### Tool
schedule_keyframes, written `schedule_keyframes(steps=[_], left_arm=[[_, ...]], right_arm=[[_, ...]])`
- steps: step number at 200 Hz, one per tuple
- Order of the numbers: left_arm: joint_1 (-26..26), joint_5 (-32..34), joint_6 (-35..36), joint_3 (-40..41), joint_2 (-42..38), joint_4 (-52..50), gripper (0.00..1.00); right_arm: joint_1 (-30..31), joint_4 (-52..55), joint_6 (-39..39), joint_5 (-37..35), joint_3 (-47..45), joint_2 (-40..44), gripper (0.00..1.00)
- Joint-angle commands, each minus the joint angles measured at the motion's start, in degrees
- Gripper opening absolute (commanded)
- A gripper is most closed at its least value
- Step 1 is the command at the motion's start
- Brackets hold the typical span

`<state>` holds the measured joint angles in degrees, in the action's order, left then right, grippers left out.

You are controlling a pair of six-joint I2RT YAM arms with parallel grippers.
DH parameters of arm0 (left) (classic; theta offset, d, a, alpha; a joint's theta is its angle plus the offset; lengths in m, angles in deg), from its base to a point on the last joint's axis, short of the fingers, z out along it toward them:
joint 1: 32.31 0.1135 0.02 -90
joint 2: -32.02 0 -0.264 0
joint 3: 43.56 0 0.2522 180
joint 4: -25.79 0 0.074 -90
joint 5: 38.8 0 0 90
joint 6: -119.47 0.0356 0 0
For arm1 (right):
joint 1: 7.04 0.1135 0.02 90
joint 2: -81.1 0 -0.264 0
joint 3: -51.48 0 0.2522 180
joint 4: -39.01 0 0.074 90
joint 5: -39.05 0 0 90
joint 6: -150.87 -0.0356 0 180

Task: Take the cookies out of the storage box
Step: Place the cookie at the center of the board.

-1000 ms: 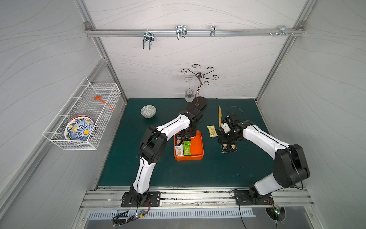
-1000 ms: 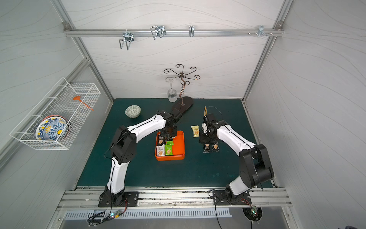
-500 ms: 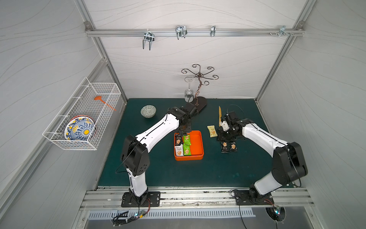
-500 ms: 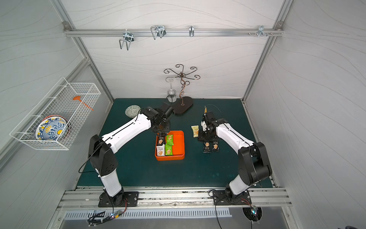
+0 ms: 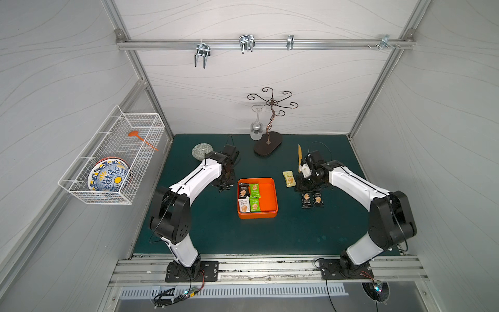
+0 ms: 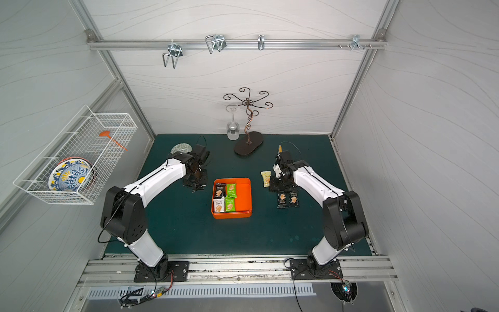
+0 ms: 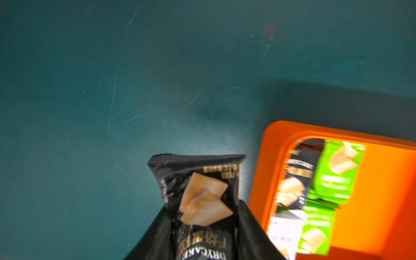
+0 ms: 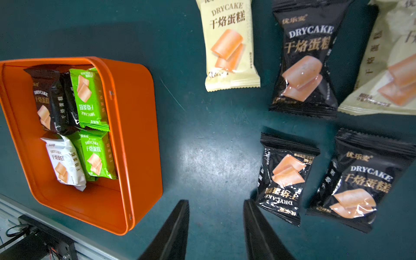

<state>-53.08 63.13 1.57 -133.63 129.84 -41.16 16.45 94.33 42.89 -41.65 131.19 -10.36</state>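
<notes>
The desk point(image 5: 216, 232) under me was dark green and finely scratched, boxed in by white panelled walls point(image 5: 324, 89), with a rail of metal hooks point(image 5: 246, 44) high on the back one. My left end effector point(image 7: 204, 206) was clenched on a black packet point(image 7: 198, 180), held over bare desk just beside the storage box point(image 7: 371, 191), which lay between my two end effectors. My right end effector point(image 8: 215, 201) was released, its fingers apart with only desk between them. The left wrist view was blurred and the held packet's lower end ran off the frame. In both top views that end effector was too dark against the desk for me to make out the packet. Four cookies point(image 5: 254, 190) showed in the box, two green, one black and one white. They were crowded to the side nearer my left end effector and stacked on others I could barely see. Close by my right end effector lay a pale yellow packet point(image 8: 229, 45), three loose black packets point(image 8: 306, 67) and another pale one cut by the frame edge. My right arm point(image 5: 351, 181) hid two of these from above. Beyond my left end effector stood a small bowl point(image 5: 202, 151), and beyond both a scrolled glass stand point(image 5: 268, 143) with a hanging wine glass point(image 5: 256, 129). Well off to the outer side of my left end effector, a wire basket point(image 5: 140, 114) held a patterned plate point(image 5: 109, 177).
</notes>
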Motion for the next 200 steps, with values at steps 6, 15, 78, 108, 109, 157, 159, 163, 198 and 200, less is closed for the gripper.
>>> schedule_keyframes(steps=[6, 15, 78, 108, 109, 157, 159, 163, 198, 200], left_arm=[[3.0, -1.8, 2.9, 1.6, 2.6, 6.6, 0.45], [3.6, -2.2, 3.6, 1.3, 4.0, 7.6, 0.45], [4.5, -1.8, 5.8, -2.6, 12.5, 9.7, 0.46], [4.7, -1.7, 5.4, -2.7, 12.4, 9.1, 0.46], [4.7, -1.7, 5.3, -2.7, 12.3, 9.1, 0.46], [4.8, -0.2, 4.8, -5.0, 7.9, 6.4, 0.56], [4.8, -0.2, 4.7, -5.2, 7.6, 6.2, 0.58], [4.8, -0.1, 4.5, -5.6, 7.0, 5.7, 0.61], [4.6, -2.0, 2.6, -8.0, 1.4, 2.3, 0.99], [4.5, -2.1, 2.5, -8.1, 1.1, 2.2, 0.99]], right_arm=[[-0.1, 2.0, 0.6, 0.5, 1.9, -0.9, 0.44], [-0.1, 2.2, 0.6, 0.5, 2.0, -1.0, 0.44], [-0.1, 3.6, 1.0, -0.7, 2.8, -1.2, 0.44], [0.0, 4.2, 1.3, -0.8, 3.5, -1.4, 0.44], [0.0, 4.2, 1.3, -0.8, 3.5, -1.4, 0.44], [0.0, 4.3, 1.6, -0.7, 4.4, -1.9, 0.44], [0.0, 4.3, 1.6, -0.6, 4.4, -1.9, 0.44], [0.0, 4.3, 1.6, -0.6, 4.5, -1.9, 0.44], [0.0, 3.9, 1.7, -0.4, 4.4, -1.4, 0.44], [0.0, 3.9, 1.6, -0.4, 4.3, -1.4, 0.44]])
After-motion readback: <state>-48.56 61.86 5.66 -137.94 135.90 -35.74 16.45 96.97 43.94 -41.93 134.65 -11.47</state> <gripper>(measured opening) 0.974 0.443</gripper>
